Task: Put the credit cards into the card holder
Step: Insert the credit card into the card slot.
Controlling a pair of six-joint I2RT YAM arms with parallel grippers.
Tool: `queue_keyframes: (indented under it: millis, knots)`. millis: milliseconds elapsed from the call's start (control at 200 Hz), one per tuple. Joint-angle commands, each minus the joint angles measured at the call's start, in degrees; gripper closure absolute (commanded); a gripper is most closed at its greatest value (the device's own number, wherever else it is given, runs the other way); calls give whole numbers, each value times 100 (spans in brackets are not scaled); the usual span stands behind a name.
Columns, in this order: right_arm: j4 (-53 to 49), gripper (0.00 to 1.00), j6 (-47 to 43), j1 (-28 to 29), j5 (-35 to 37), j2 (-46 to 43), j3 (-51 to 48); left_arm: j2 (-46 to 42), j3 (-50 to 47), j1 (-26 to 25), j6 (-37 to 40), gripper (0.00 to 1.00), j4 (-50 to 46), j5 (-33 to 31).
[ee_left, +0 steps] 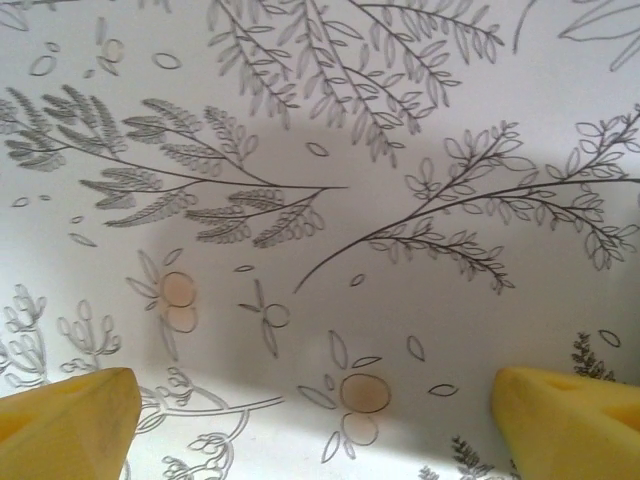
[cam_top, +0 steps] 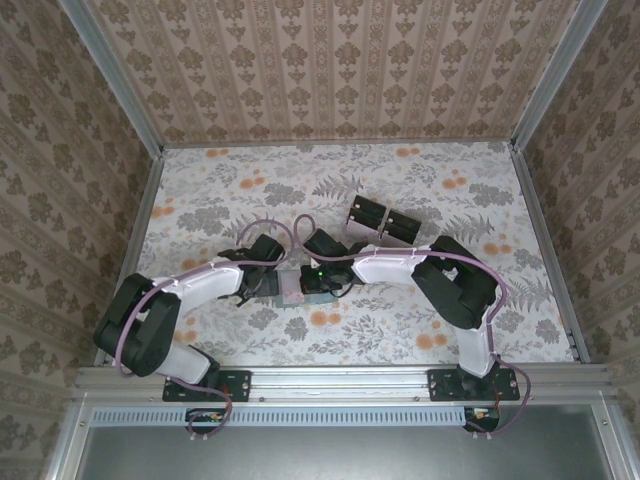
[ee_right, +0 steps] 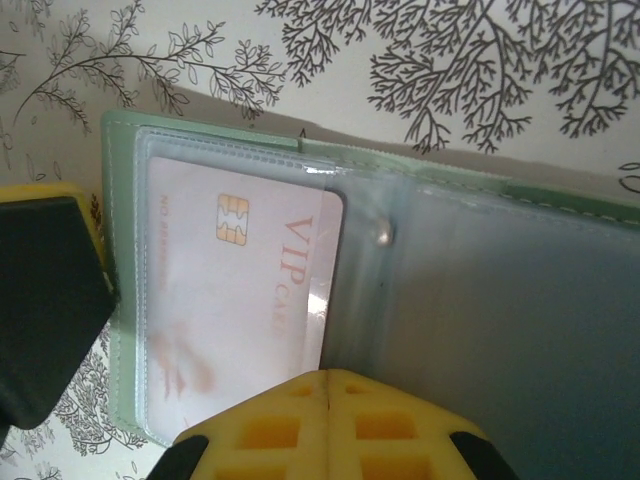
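Green vinyl, opened flat: the card holder (ee_right: 500,300) lies on the floral desk (ee_left: 330,150) at the middle of the near half, between the wrists of the two arms. A pale pink credit card (ee_right: 240,290) with a gold chip and "VIP" lettering sits in the clear pocket of one leaf. Its inner edge is close to the pocket mouth, and I cannot tell whether it is fully home.

The right tool (ee_right: 190,350) hangs low over that leaf, both fingers shut together over the holder's near part. I cannot tell whether it pinches anything. The left tool (ee_left: 330,425) hovers spread wide over bare desk, gripping nothing.

The step in hand looks like seating this card. To do it well, I judge, push the exposed edge deeper, flat along the pocket and lightly so the plastic does not buckle. The left tool can pin the other leaf against sliding.
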Motion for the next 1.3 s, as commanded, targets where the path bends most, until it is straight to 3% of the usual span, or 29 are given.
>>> queue_keyframes:
  millis: [0, 600, 1295]
  knots:
    - [54, 98, 61, 63, -99, 13, 204, -308, 108, 75, 25, 0, -304, -129]
    - [-334, 97, -186, 70, 314, -97, 195, -362, 124, 110, 70, 0, -321, -27]
    - [-543, 97, -256, 93, 351, 91, 415, 386, 59, -29, -123, 0, -211, -107]
